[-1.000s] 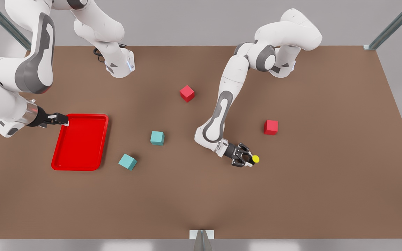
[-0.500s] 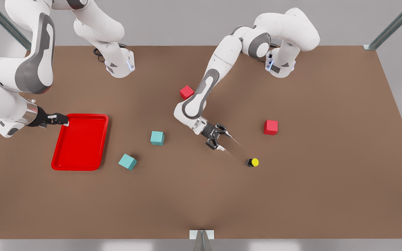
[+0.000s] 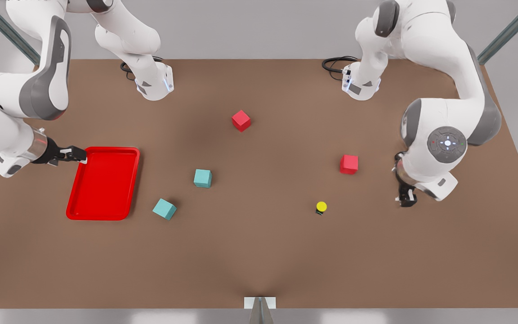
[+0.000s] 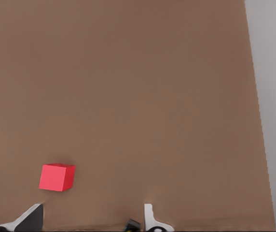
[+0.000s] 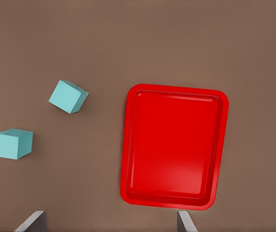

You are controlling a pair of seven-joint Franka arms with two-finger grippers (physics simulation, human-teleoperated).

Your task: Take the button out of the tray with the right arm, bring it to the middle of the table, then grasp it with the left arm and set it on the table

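The button (image 3: 321, 207) sits free on the desk (image 3: 259, 252), task apparently done. The left pincer (image 3: 406, 200) hangs wide nearby; the right pincer (image 3: 77, 154), also spread, waits at the tray (image 3: 104, 216).

In the left wrist view the left gripper (image 4: 92, 220) is cut off by the picture's edge, so just its two fingertips (image 4: 150, 218) show, set wide apart. A dark scrap (image 4: 132, 224) at that edge is too cropped to name. In the right wrist view the right gripper (image 5: 111, 221) is likewise cropped to two spread tips. In the front view the button (image 3: 321, 208) shows its yellow cap, which hides most of the body.
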